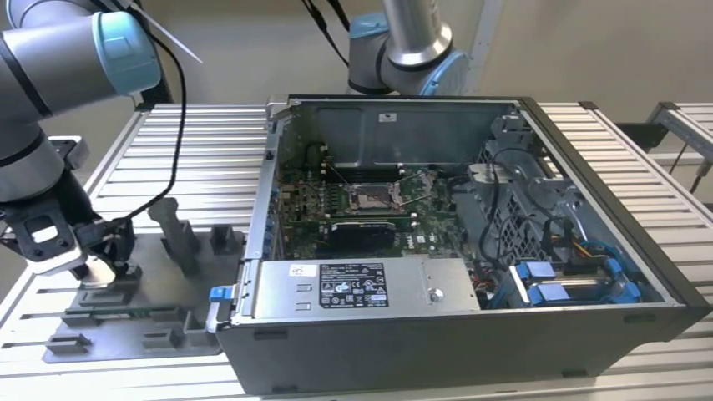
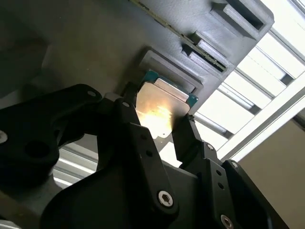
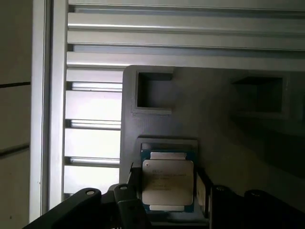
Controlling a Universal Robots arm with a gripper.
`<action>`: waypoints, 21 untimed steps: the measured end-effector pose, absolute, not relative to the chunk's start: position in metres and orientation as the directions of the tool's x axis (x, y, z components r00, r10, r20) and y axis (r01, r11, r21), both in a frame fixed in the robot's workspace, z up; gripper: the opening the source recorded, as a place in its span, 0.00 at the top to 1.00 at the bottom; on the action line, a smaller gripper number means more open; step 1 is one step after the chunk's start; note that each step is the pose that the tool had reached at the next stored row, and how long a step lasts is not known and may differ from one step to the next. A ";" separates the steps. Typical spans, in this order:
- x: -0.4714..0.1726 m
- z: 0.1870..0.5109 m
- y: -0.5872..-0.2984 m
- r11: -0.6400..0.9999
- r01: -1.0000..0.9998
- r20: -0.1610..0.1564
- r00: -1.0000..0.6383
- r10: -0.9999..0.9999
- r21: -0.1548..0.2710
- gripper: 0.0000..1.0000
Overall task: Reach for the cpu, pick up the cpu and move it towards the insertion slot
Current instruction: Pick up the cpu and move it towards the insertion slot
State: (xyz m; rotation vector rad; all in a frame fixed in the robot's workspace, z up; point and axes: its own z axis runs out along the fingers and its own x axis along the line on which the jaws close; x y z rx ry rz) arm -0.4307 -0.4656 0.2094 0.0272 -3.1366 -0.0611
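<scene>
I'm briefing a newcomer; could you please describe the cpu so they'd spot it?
Beside the open computer case, at the exterior view's left, lies a grey plastic tray. Just above it, the gripper holds the cpu: a thin square chip, silver-topped and teal-edged against plain grey blocks.

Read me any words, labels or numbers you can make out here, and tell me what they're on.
No text is legible.
Black label on the power supply: print too small to read.
White sticker on the computer case back wall: too small.
Faint print on the cpu: blurred.
</scene>
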 end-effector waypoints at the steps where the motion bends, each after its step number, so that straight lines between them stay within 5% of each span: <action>1: -0.431 0.211 -0.466 0.999 -0.017 0.004 -1.000 -0.017 0.039 1.00; 21: -0.431 0.258 -0.466 0.999 -0.017 0.004 -1.000 -0.017 0.039 1.00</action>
